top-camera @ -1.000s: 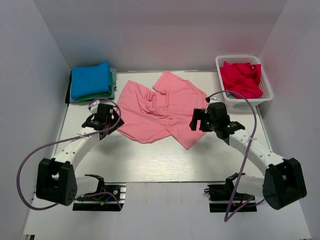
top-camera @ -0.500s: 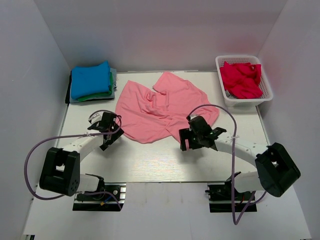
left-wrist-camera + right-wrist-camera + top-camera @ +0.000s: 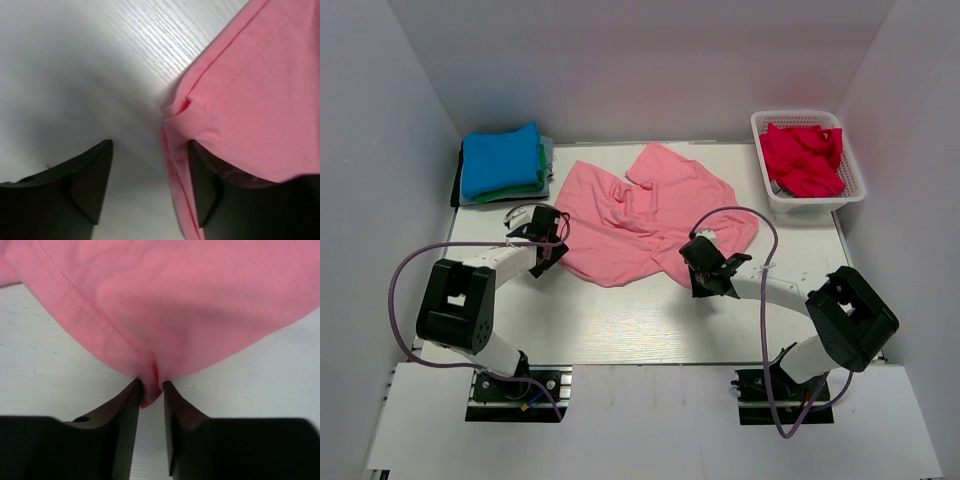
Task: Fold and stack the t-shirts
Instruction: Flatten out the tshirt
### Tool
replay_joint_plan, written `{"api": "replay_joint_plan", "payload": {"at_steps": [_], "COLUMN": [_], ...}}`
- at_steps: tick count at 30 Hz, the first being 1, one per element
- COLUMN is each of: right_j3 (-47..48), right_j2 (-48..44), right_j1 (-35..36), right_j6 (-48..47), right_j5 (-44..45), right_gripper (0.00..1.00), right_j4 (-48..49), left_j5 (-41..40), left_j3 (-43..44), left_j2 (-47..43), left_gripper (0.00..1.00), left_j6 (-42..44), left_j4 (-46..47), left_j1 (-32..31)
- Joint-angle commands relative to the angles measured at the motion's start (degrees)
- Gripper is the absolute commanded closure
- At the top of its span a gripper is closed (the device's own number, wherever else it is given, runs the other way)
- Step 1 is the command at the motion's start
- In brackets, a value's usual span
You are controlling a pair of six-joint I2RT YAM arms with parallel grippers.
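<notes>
A salmon pink t-shirt (image 3: 640, 220) lies crumpled and spread out mid-table. My left gripper (image 3: 546, 252) is low at its left edge. In the left wrist view that gripper (image 3: 150, 175) is open, the shirt's hem (image 3: 175, 165) lies between the jaws, and one finger (image 3: 202, 187) sits over the cloth. My right gripper (image 3: 706, 272) is at the shirt's lower right edge. The right wrist view shows it (image 3: 150, 395) shut on a small fold of pink cloth (image 3: 150, 372). Folded blue (image 3: 500, 158) and green (image 3: 515, 190) t-shirts are stacked at back left. A red t-shirt (image 3: 802, 158) fills the basket.
The white lattice basket (image 3: 855, 192) stands at the back right corner. White walls enclose the table on the left, back and right. Purple cables loop from both arms over the table's near half.
Both arms came down and in to the pink shirt's edges. The right jaws closed from wide open onto a fold of it. The left jaws narrowed a little around the hem.
</notes>
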Motion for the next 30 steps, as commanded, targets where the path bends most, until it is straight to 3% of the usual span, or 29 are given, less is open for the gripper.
{"api": "replay_joint_plan", "payload": {"at_steps": [1, 4, 5, 7, 8, 17, 22, 30], "right_j3": [0.3, -0.3, -0.4, -0.4, -0.4, 0.2, 3.7, 8.5], "right_j2": [0.2, -0.6, -0.8, -0.8, -0.8, -8.9, -20.9, -31.9], "right_j1": [0.3, 0.1, 0.1, 0.1, 0.1, 0.0, -0.1, -0.1], "right_j6": [2.8, 3.7, 3.7, 3.4, 3.5, 2.8, 0.8, -1.2], "right_j5": [3.8, 4.7, 4.7, 4.6, 4.5, 9.6, 12.9, 17.1], "right_gripper": [0.72, 0.87, 0.92, 1.00, 1.00, 1.00, 1.00, 1.00], "right_j4": [-1.1, -1.1, -0.7, -0.8, -0.9, -2.4, -7.4, -15.1], "left_j5": [3.7, 4.2, 4.2, 4.2, 4.2, 5.4, 5.9, 6.4], "left_j3": [-0.3, -1.0, -1.7, -1.8, -1.8, 1.9, -0.2, -0.9], "left_j2": [3.4, 2.6, 2.0, 1.3, 0.6, -3.9, -15.4, -32.3], "left_gripper": [0.32, 0.52, 0.74, 0.87, 1.00, 1.00, 1.00, 1.00], "left_j6": [-0.1, -0.1, -0.1, 0.6, 1.3, 5.7, 5.7, 7.0], "left_j4": [-0.4, 0.2, 0.2, 0.8, 0.8, 3.2, 3.2, -1.5], "left_j1": [0.1, 0.1, 0.1, 0.1, 0.1, -1.1, -1.1, -1.1]}}
